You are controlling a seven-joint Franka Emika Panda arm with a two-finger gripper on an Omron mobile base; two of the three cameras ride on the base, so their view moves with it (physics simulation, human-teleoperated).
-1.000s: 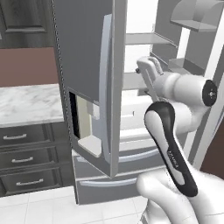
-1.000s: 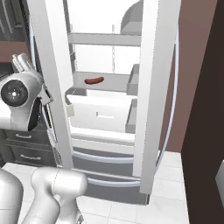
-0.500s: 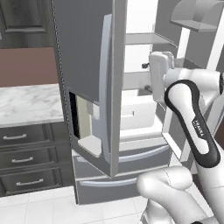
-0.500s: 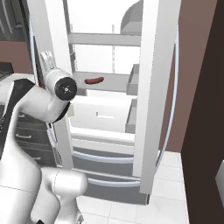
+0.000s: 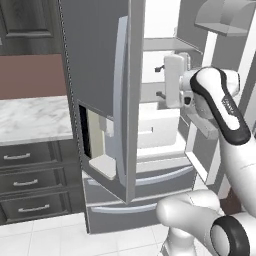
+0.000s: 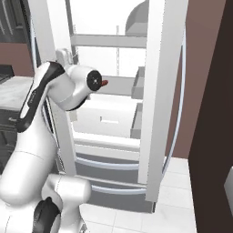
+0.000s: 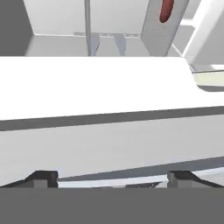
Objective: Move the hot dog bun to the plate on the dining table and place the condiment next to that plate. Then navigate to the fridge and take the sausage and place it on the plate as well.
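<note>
Sausage (image 7: 166, 9) lies on fridge (image 5: 100, 75) shelf, inside open doors; red tip (image 6: 104, 83) peeks past arm joint in right base view. Risk: hand sits among shelves and bins, so reach could clip shelf edge (image 7: 109, 118) or door bin, or nudge sausage backward, since approach looks off-line, target high and off-centre in hand view. Gripper (image 7: 112, 180) spread wide, tips well apart, nothing between them, touching nothing visible.

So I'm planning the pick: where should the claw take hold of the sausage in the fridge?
Probably across its middle, coming in from the open front of the fridge. The sausage is a short rounded rod lying on a shelf, so its narrow width should fit between the open claw fingers.
</note>
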